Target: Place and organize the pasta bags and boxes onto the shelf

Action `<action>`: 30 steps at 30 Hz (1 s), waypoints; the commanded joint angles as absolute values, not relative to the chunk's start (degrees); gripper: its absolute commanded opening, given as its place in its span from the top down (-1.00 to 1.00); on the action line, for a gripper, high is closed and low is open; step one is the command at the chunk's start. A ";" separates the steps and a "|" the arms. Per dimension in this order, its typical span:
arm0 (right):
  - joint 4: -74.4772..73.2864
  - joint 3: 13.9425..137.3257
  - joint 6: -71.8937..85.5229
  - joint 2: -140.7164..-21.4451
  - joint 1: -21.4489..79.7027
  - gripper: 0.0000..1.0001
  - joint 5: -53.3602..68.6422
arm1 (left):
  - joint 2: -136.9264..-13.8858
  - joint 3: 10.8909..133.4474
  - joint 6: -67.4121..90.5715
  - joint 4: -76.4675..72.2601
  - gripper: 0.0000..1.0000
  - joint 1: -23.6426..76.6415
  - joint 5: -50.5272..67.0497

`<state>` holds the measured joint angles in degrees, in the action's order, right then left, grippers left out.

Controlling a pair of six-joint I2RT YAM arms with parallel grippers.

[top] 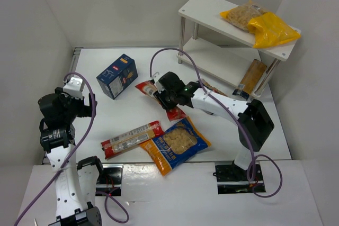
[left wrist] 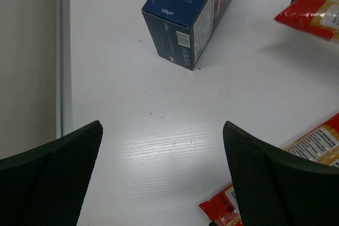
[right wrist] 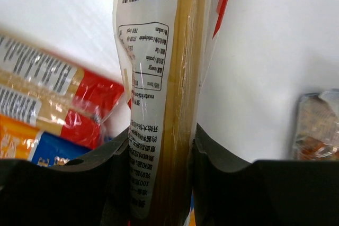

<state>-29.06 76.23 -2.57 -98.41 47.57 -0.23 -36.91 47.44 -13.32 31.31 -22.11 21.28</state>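
Observation:
My right gripper (right wrist: 159, 146) is shut on a red-and-clear spaghetti pack (right wrist: 159, 67), clamped across its narrow width; in the top view it (top: 164, 98) sits mid-table with the pack's red end (top: 146, 87) sticking out to the left. Two more spaghetti packs (top: 132, 138) and an orange-and-blue windowed bag (top: 175, 145) lie nearer the bases. The dark-blue carton (top: 117, 75) stands at the left. My left gripper (left wrist: 161, 130) hangs open over bare table, short of that carton (left wrist: 190, 14). The white shelf (top: 206, 9) carries two yellow bags (top: 273, 30) on top.
A long tan carton (top: 251, 76) leans at the shelf's lower board on the right. A small clear bag with dark contents (right wrist: 318, 125) lies just right of the right gripper. White walls enclose the table on the left, back and right.

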 commanded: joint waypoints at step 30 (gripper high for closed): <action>-10.55 68.74 24.18 -83.67 23.82 0.99 -41.56 | -36.83 46.67 -12.92 29.27 -1.00 -22.50 21.62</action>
<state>-20.69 68.14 22.06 -88.38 23.70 -35.22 -37.01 46.81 -13.30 31.29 -22.11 21.26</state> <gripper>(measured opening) 0.438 1.001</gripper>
